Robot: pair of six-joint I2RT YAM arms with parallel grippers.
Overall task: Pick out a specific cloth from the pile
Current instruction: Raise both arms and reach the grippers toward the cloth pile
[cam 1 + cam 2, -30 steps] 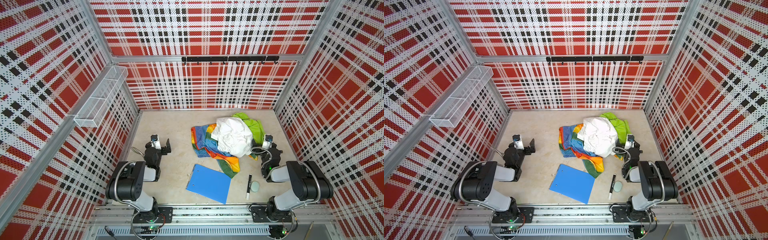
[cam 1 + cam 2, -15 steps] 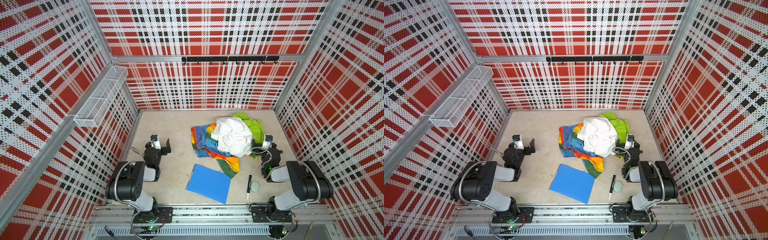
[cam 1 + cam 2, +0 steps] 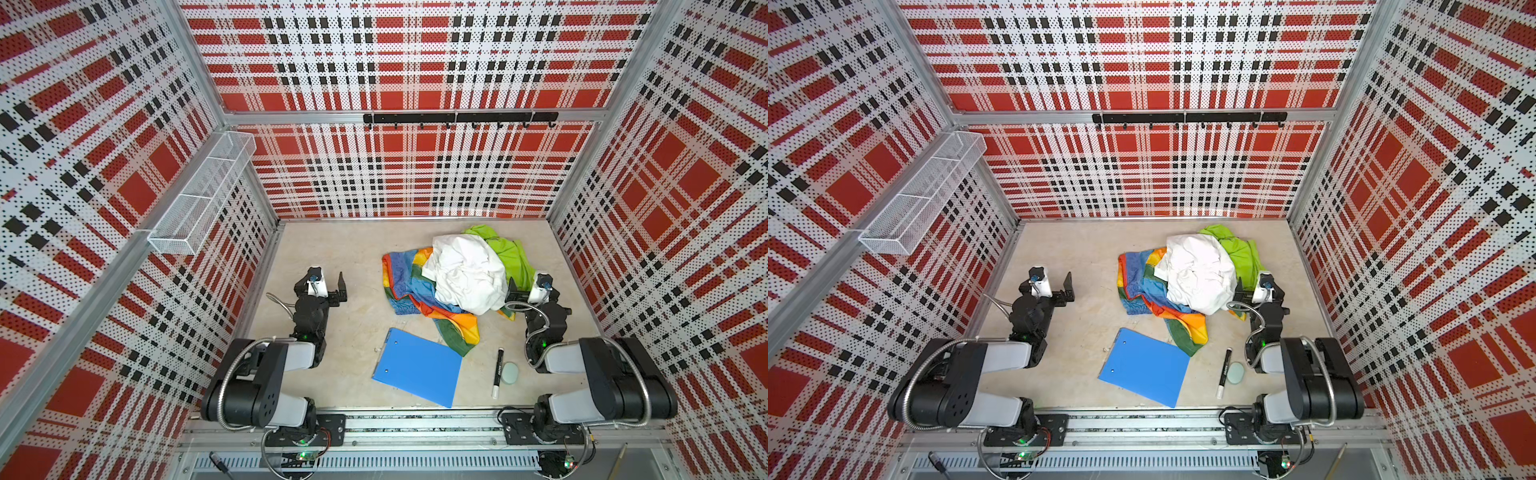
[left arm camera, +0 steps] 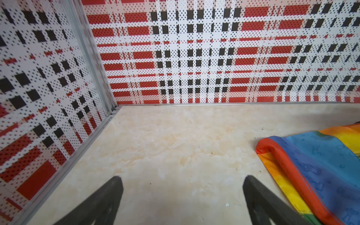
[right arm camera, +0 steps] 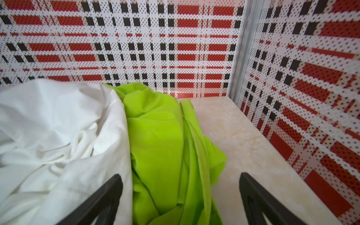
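Both grippers are holding their jaws wide apart and empty, the left gripper point(image 4: 182, 181) sitting apart from the pile point(image 3: 461, 278), the right gripper point(image 5: 180, 179) just beside it, while the cloth point(image 3: 409, 282) is lying under the white cloth point(image 3: 1200, 270), trailing toward the blue clipboard point(image 3: 417, 368).

Table point(image 3: 332, 257): smooth pale-beige slab with a marbled stone look and low sheen. Walls point(image 3: 395, 174): perforated sheet printed in red, black and white plaid, matt. Corner post point(image 3: 200, 75): bare brushed metal. Basket point(image 3: 199, 195): white-coated wire mesh. Hook rail point(image 3: 457, 117): matt black. The cloth point(image 4: 315, 165): thin rainbow-striped fabric with faint printed figures on the blue, slight sheen and soft folds. White cloth point(image 5: 58, 126): matt, crumpled, cotton-like. Lime-green cloth point(image 5: 155, 136): thin, smooth, faintly glossy. Clipboard point(image 3: 417, 368): smooth blue plastic. Left gripper point(image 4: 182, 178) and right gripper point(image 5: 180, 175): fingers point(image 4: 109, 196) of matt black, slightly grainy plastic.
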